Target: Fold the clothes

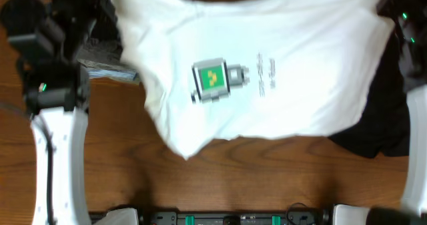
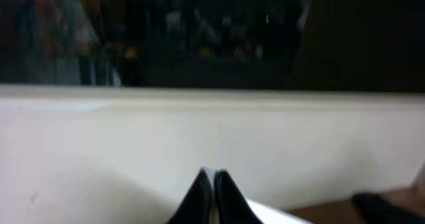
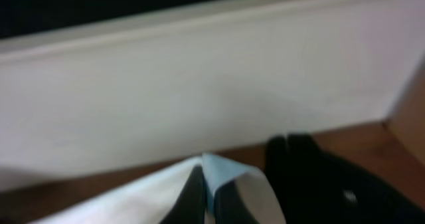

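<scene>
Above the far half of the wooden counter (image 1: 267, 178), the white T-shirt (image 1: 300, 98) is held up in the air, stretched between the two grippers. Its green-and-grey robot print (image 1: 215, 80) sits near the middle, with the small grey lettering (image 1: 265, 73) just to the right of it. The shirt's near hem curves unevenly, and the cloth is drawn out toward both far corners, where the two arms stand.

The left end effector (image 2: 211, 184) is closed tight, fingers pressed together with a pale sliver of T-shirt (image 2: 279, 214) caught at their tips. The right end effector (image 3: 204, 184) is likewise pinched shut on a fold of the T-shirt (image 3: 166, 191), which trails away from its fingers.

A black garment (image 1: 377, 135) lies at the right edge, partly under the shirt; the right wrist view shows it just beside the gripped fold. A grey folded garment (image 1: 107, 65) lies at the left edge, partly below the shirt. A white panel (image 2: 199, 137) runs along the back of the counter.
</scene>
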You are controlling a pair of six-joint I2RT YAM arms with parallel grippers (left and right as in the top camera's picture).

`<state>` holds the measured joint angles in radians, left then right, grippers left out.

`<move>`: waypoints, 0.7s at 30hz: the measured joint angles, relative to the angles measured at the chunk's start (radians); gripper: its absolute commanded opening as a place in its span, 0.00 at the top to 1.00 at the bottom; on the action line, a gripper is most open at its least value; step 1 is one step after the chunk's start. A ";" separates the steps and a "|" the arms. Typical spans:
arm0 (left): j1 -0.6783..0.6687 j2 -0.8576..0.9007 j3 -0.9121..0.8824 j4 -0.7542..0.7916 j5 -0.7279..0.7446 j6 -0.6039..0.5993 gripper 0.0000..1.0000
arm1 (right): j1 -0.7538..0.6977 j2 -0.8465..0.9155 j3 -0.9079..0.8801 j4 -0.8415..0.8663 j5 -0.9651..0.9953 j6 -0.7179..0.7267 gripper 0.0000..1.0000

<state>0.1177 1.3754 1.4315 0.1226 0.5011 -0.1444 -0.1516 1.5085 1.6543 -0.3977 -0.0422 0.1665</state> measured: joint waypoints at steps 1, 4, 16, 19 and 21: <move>0.000 0.029 -0.002 0.068 0.002 -0.036 0.94 | -0.001 0.025 0.000 0.051 -0.010 0.000 0.99; 0.000 0.083 0.000 0.224 0.007 -0.130 0.94 | -0.004 0.073 -0.005 0.178 -0.039 0.000 0.99; -0.001 0.083 0.058 0.120 0.106 -0.237 0.94 | -0.020 0.074 0.003 0.116 -0.071 -0.001 0.99; 0.000 0.083 0.063 -0.038 0.121 -0.214 0.94 | -0.024 0.074 0.005 0.005 -0.073 -0.007 0.99; 0.000 0.083 0.065 -0.190 0.125 -0.174 0.94 | -0.027 0.074 0.006 -0.091 -0.073 -0.011 0.99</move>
<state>0.1173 1.4582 1.4967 -0.0669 0.6262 -0.3183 -0.1787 1.5829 1.6600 -0.4889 -0.1154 0.1551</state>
